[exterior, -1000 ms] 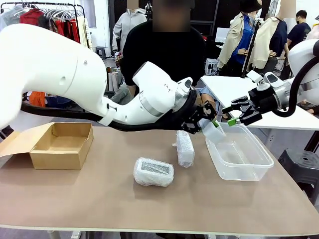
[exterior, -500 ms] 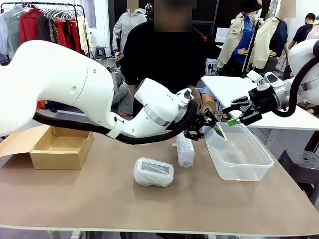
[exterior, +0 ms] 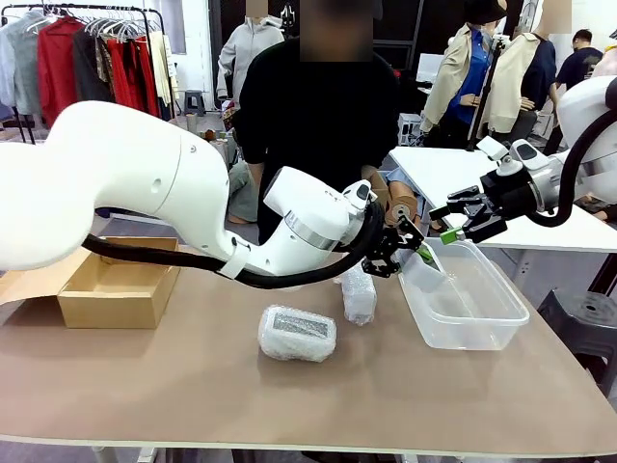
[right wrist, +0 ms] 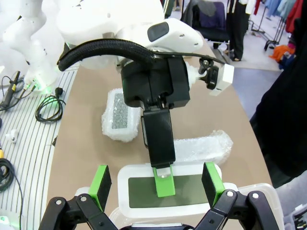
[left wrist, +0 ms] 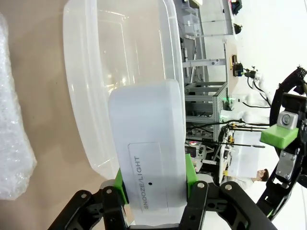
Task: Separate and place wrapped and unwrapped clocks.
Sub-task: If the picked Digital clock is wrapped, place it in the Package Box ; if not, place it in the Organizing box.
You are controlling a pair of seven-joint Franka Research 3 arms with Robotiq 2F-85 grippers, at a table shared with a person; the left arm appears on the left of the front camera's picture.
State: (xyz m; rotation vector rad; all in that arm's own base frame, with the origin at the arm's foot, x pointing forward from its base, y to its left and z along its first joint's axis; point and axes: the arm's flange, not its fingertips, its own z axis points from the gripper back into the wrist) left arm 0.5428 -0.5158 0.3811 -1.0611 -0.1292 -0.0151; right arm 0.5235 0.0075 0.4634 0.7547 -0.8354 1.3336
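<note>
My left gripper (exterior: 410, 247) reaches across the table and is shut on the unwrapped clock (left wrist: 148, 158), a bare white block marked SNOOZE/LIGHT, clamped between its green pads (left wrist: 120, 186). The clock's grey face (right wrist: 139, 191) shows in the right wrist view. It hangs tilted at the left rim of the clear plastic tub (exterior: 463, 307). My right gripper (exterior: 446, 224) stands open just above the tub's far side, its pads (right wrist: 100, 184) apart and nothing between them. Two bubble-wrapped clocks lie on the table: one showing a grey face (exterior: 297, 333), one oblong (exterior: 359, 287) beside the tub.
An open cardboard box (exterior: 120, 280) sits at the table's left. A person stands at the far edge. My left arm (exterior: 241, 241) spans the table's middle above the wrapped clocks. A white table (exterior: 453, 174) stands behind on the right.
My left gripper has carried the clock slightly right and down toward the tub, and the arm's elbow has swung right. The right gripper and the wrapped clocks have not moved.
</note>
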